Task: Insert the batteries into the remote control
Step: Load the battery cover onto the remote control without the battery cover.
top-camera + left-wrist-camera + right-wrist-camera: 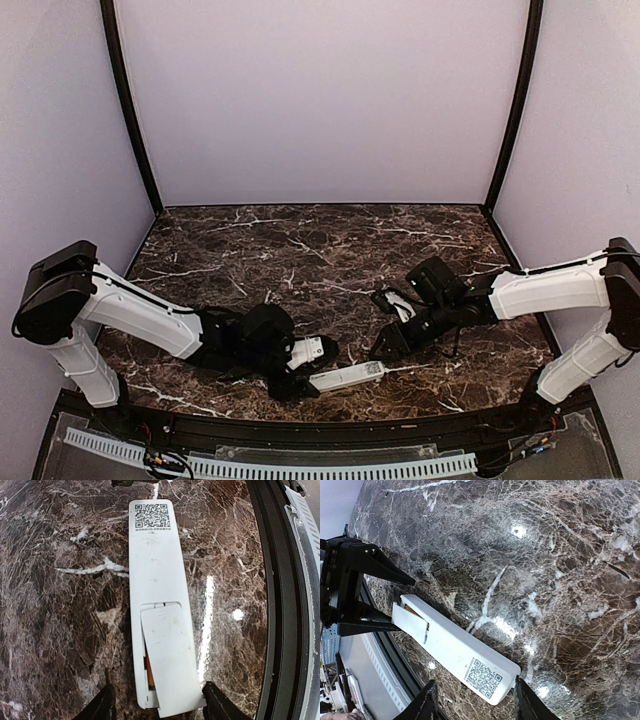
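The remote control (345, 376) lies label side up near the table's front edge, a QR code at one end (152, 515). Its flat white cover (170, 660) sits askew over the battery bay, and a sliver of an orange battery (148, 672) shows beside it; any other battery is hidden. My left gripper (160, 707) is open and straddles the bay end, its right finger (215, 705) close to the cover's corner. My right gripper (472, 700) is open astride the QR end (485, 677), one finger (520, 697) against the remote's corner.
The table's raised black rim (272, 605) and a white slotted cable duct (305, 540) run just beside the remote. The left arm's black fingers (370, 565) show at the left of the right wrist view. Lilac walls (320, 100) enclose the dark marble top (300, 240).
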